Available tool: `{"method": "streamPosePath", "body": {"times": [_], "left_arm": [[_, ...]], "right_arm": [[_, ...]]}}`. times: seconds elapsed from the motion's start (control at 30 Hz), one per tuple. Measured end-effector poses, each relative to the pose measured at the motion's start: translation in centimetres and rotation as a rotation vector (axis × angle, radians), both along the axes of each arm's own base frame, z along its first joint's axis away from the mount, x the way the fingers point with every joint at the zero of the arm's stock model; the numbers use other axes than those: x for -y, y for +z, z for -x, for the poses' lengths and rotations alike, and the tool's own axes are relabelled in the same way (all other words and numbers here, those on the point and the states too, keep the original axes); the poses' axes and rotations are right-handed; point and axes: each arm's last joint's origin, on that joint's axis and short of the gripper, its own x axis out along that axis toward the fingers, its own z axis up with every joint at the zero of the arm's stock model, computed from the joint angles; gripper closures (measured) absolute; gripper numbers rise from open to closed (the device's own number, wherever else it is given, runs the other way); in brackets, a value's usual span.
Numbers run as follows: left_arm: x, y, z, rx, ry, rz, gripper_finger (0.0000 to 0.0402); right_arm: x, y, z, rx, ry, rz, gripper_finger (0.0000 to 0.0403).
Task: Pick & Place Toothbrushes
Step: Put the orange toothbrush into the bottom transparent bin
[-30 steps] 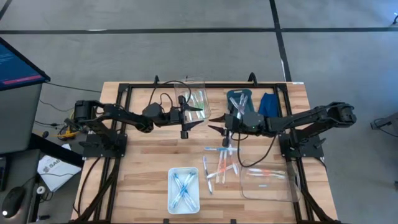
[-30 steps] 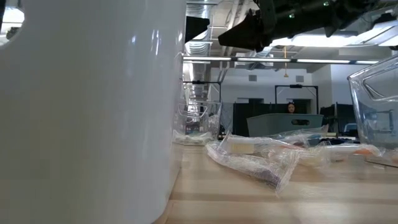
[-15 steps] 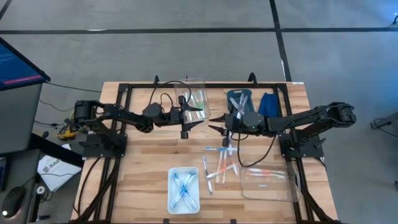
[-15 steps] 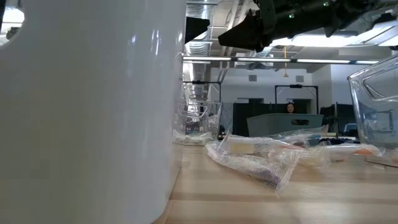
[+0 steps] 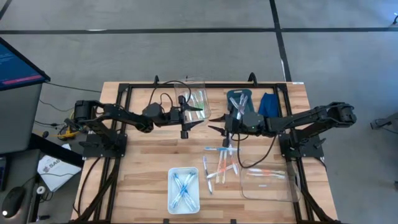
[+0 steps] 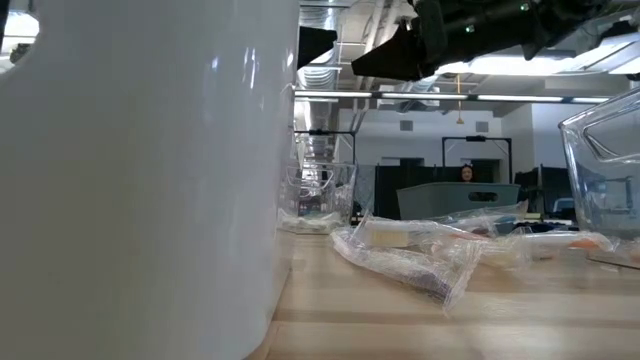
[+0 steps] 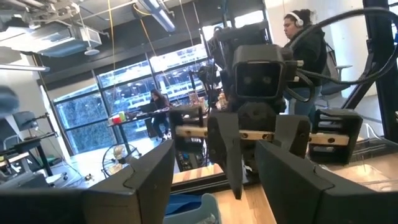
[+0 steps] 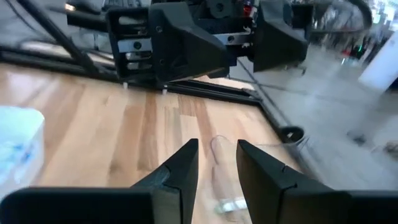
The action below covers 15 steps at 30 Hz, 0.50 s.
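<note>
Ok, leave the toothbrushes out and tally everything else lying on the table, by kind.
Clear containers: 2
White tray: 1
Dark container: 1
Blue cloth: 1
Total: 5

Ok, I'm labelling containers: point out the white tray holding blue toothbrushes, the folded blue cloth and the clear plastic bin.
white tray with blue toothbrushes [image 5: 171, 186]: high view, its left rim.
folded blue cloth [image 5: 268, 103]: high view, its middle.
clear plastic bin [image 5: 266, 193]: high view, its bare floor.
</note>
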Motion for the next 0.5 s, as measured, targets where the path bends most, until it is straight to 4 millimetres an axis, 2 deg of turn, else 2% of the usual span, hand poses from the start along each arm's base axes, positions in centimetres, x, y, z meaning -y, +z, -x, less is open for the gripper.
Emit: {"method": "streamPosePath", "body": {"times": [0.13, 0.33, 0.5], "left_arm": [[0.2, 0.2, 0.0, 0.023, -0.006, 0.001, 0.0183], [1.5, 0.5, -0.1, 0.049, -0.052, 0.007, 0.0183], [3.5, 0.8, -0.4, 0.061, -0.124, 0.026, 0.0183]], "right_arm": [[-0.7, 0.0, 0.0, 0.027, 0.005, -0.152, 0.03], [-3.3, -0.1, 0.1, -0.002, 0.15, -0.177, 0.03], [-5.9, 1.6, -0.2, -0.058, 0.23, -0.173, 0.03]]}}
